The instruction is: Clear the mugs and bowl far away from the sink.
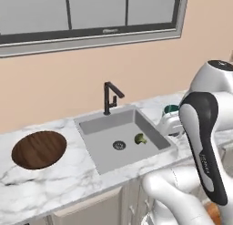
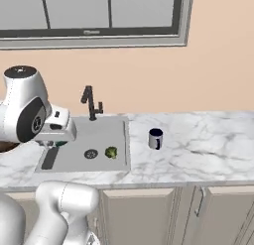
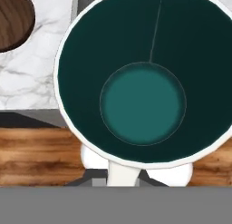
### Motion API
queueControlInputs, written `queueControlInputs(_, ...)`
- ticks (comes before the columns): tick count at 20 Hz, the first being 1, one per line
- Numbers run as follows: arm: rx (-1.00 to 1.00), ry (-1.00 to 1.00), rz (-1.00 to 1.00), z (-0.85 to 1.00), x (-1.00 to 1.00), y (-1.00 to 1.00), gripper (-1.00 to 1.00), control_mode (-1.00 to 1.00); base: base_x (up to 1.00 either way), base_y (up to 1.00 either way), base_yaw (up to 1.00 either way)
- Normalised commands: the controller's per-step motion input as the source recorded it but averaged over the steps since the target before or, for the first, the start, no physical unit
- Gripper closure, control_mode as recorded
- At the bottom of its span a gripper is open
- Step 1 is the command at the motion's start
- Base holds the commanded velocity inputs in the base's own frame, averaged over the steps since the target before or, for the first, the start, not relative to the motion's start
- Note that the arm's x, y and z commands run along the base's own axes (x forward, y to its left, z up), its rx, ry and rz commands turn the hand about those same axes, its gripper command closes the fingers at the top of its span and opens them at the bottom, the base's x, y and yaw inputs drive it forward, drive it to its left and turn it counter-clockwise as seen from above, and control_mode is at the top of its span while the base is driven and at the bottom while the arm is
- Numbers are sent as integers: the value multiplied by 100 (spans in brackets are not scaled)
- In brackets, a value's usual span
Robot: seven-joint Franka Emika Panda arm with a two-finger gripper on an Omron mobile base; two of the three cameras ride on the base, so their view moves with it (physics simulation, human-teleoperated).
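End effector (image 3: 122,173) is clamped on the teal-lined mug (image 3: 145,78) at its rim. Glossy, rigid, light, likely slippery; a rim pinch suits it.

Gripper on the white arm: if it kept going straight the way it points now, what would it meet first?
Probably the teal bottom inside the white mug it is shut on; the hand view looks straight into it. Depth beyond is unclear.

Bowl (image 1: 39,149) left of sink (image 1: 124,138)
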Motion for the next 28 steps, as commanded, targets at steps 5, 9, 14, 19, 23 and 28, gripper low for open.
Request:
queueControlInputs(5, 0, 0, 0, 0, 0, 0, 100, 100, 0, 0, -100)
queueControlInputs(9, 0, 0, 0, 0, 0, 0, 100, 100, 0, 0, -100)
queueControlInputs(14, 0, 0, 0, 0, 0, 0, 100, 100, 0, 0, -100)
queueControlInputs(19, 0, 0, 0, 0, 0, 0, 100, 100, 0, 0, -100)
queueControlInputs(23, 0, 0, 0, 0, 0, 0, 100, 100, 0, 0, -100)
queueControlInputs(28, 0, 0, 0, 0, 0, 0, 100, 100, 0, 0, -100)
